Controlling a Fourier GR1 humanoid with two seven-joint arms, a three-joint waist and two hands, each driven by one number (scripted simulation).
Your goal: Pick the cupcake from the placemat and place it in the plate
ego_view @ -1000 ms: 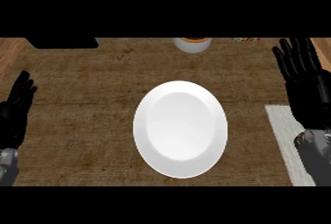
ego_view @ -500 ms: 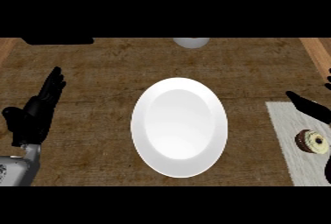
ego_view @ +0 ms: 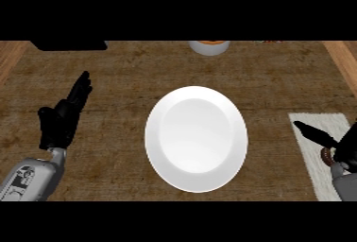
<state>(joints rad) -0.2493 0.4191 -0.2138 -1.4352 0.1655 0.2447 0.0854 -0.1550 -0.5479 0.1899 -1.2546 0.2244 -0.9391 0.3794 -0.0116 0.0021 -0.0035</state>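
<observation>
The white oval plate (ego_view: 196,138) lies in the middle of the brown counter with nothing on it. A pale placemat (ego_view: 314,124) sits at the right edge. On it I see only a brown sliver of the cupcake (ego_view: 326,155), the rest hidden by my right hand (ego_view: 346,147). That hand reaches in from the lower right corner, largely cut off by the picture's edge, one straight digit pointing up-left over the mat. My left hand (ego_view: 64,118) stays open to the left of the plate, fingers straight and pointing up, holding nothing.
A white cup with an orange top (ego_view: 209,47) stands at the far edge above the plate. A black object (ego_view: 68,45) sits at the far left. Lighter wooden strips border the counter on both sides.
My right hand came down from the upper right onto the placemat and now covers most of the cupcake. My left hand shifted inward toward the plate.
</observation>
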